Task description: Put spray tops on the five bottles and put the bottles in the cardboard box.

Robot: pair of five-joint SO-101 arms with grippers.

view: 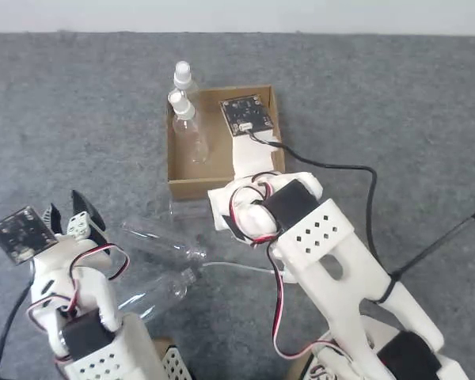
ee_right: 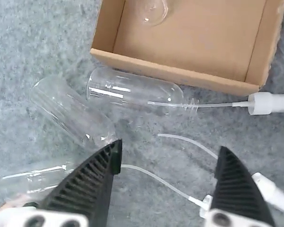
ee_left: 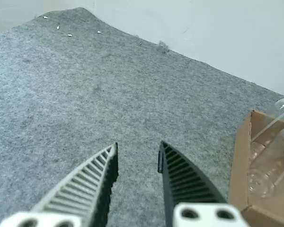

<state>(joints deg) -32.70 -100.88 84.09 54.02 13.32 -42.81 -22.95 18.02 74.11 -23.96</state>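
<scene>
Open cardboard box (view: pixel 174 162) holds two upright, capped spray bottles (view: pixel 190 134). Three clear uncapped bottles (ee_right: pixel 132 91) lie on their sides just outside it, with white spray tops (ee_right: pixel 270 102) beside them.

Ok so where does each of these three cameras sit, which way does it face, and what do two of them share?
High view: fixed above the table, looking down; shows the left arm and right arm.
Left wrist view: on the left wrist, facing across the grey mat past open jaws.
Right wrist view: on the right wrist, looking down between open jaws at a lying bottle.
Shared: all three see the cardboard box.
</scene>
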